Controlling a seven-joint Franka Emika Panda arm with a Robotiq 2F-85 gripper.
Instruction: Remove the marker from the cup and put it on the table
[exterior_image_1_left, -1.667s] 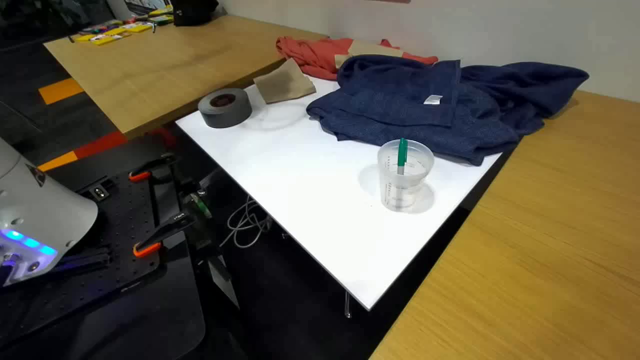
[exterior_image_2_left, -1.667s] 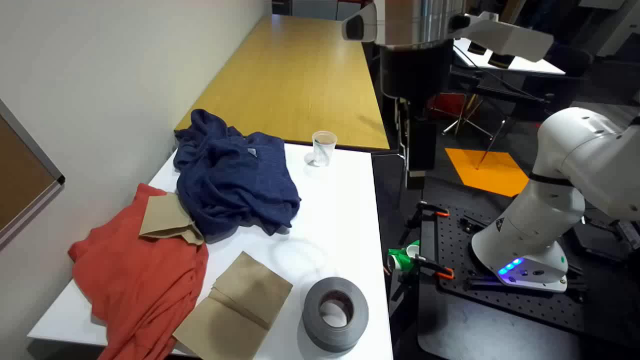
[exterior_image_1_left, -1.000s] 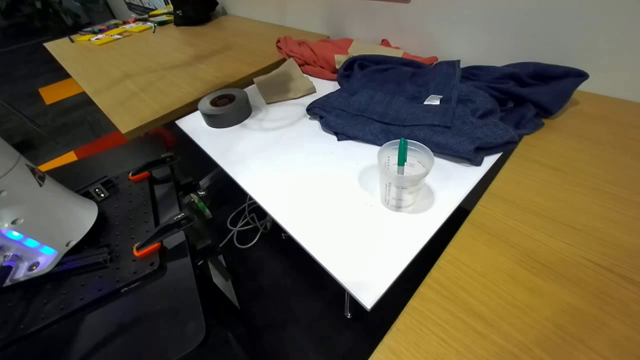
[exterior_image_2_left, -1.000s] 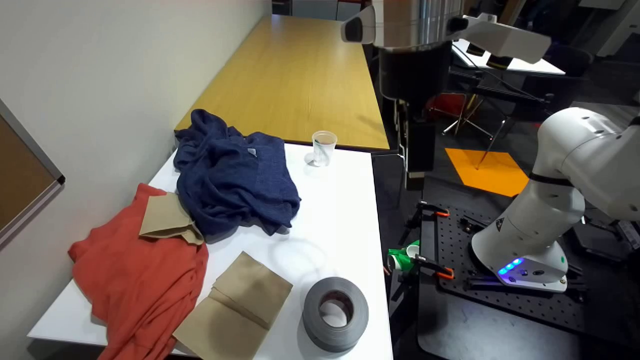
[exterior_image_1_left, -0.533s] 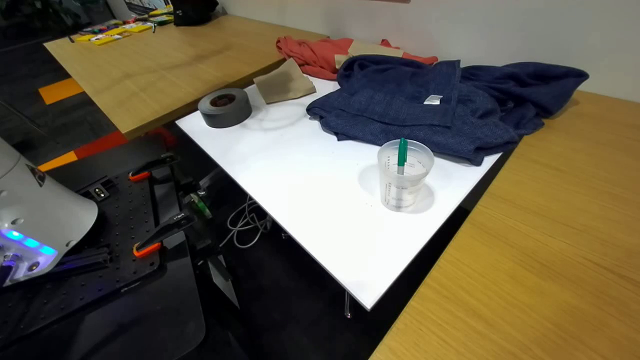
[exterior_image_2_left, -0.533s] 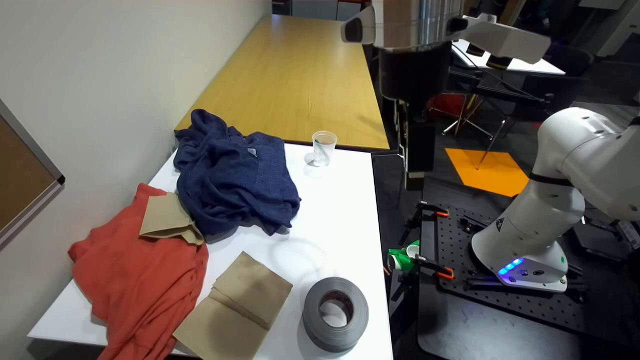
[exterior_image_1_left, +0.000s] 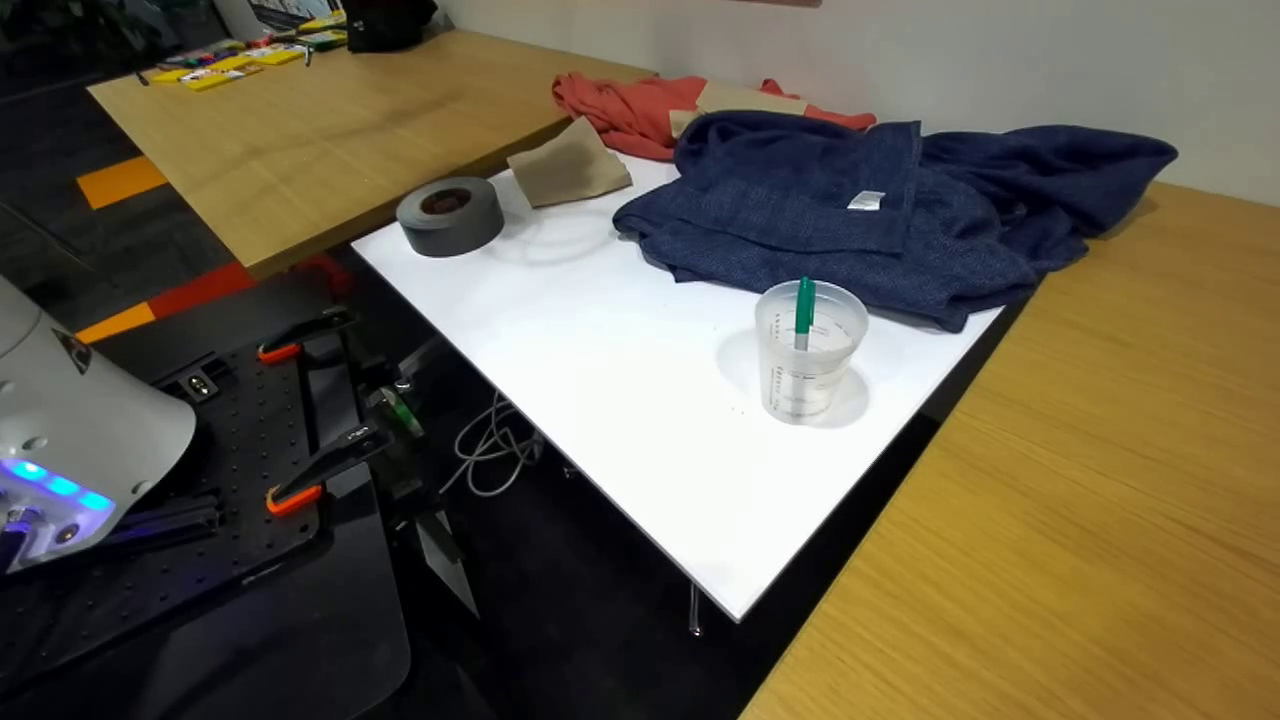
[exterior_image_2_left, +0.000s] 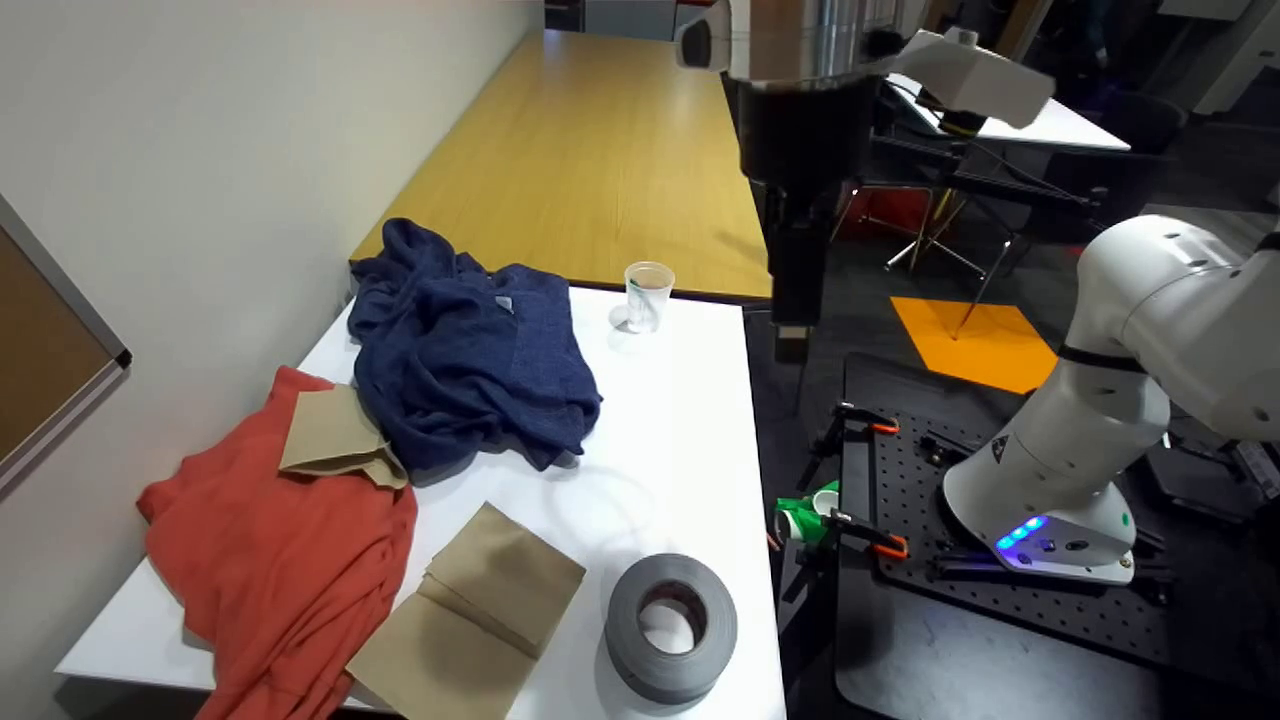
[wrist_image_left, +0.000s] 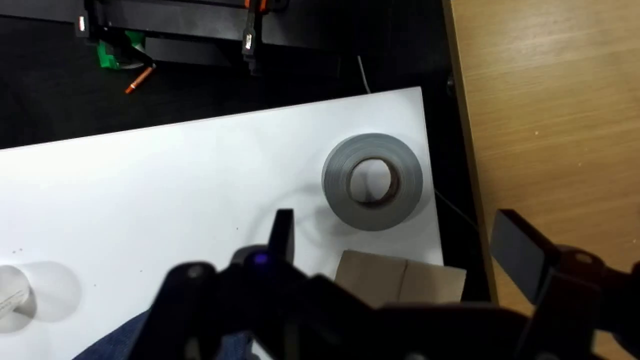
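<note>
"Where's the marker (exterior_image_1_left: 804, 305) right now?"

"In the cup (exterior_image_1_left: 798, 392). It stands inside, green end up, pale part below. The cup is upright on the white table (exterior_image_1_left: 600, 370)."

"So the lifting-out isn't done yet. And the gripper (wrist_image_left: 395, 230)?"

"It points downward, well apart from the cup. The wrist view catches only part of the cup, at the left edge of that view."

"Are the jaws together?"

"No, wide apart. Between them the wrist view shows the tape roll (wrist_image_left: 370, 217), lower down on the white table, well apart from the cup."

"What lies closest to the cup?"

"A navy cloth (exterior_image_1_left: 800, 220), crumpled, with a small white tag (exterior_image_1_left: 866, 200). It's just beside the cup but apart from it; an exterior view shows a strip of the white table between the two."

"And farther off?"

"Past the navy cloth from the cup, a red cloth (exterior_image_2_left: 290, 560) with brown paper (exterior_image_2_left: 335, 430) on top. A folded brown sheet (exterior_image_2_left: 510, 580) lies well apart from the cup, on the same side as the tape roll."

"On the cup's other side?"

"A wooden table (exterior_image_1_left: 1050, 480), its edge near the cup, on the side opposite the tape roll."
</note>
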